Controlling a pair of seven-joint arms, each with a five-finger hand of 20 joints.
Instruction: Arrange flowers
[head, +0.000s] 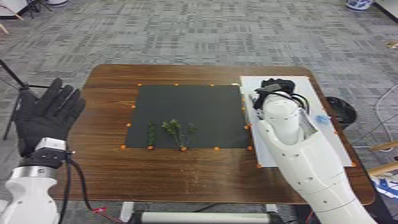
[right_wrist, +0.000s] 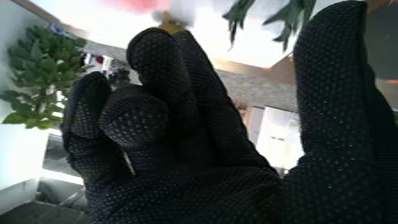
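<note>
Inspected in the head view: brown wooden table (head: 195, 182), with a dark rectangular mat (head: 187, 107) laid at its middle and a white sheet (head: 265, 157) along its right side. Found on the mat, close to its near edge, two green cuttings: a thin, narrow sprig (head: 151, 134) to the left and, just beside on the right, a fuller, branching leafy stem (head: 182, 132). Recorded both as lying flat, leaves toward the far side. Noted small orange markers (head: 184, 148) around the edges of mat and sheet, plus a small bluish item (head: 322, 119) on the sheet, right of the right arm; too small to identify. Located the left hand (head: 44, 117) just off the table's left edge, released, with fingers straight and slightly spread. Located the right hand (head: 278, 85) over the far part of the white sheet. Judged the right hand (right_wrist: 187, 192) released in the right wrist view: thumb straight and well apart from the fingers, fingers relaxed, some bent. Seen beyond the fingertips: green leaves (right_wrist: 238, 16) and a pink patch (right_wrist: 135, 5), too blurred to name. Cannot tell whether touching. Seen farther off, in the room: a bushy green plant (right_wrist: 37, 70).
</note>
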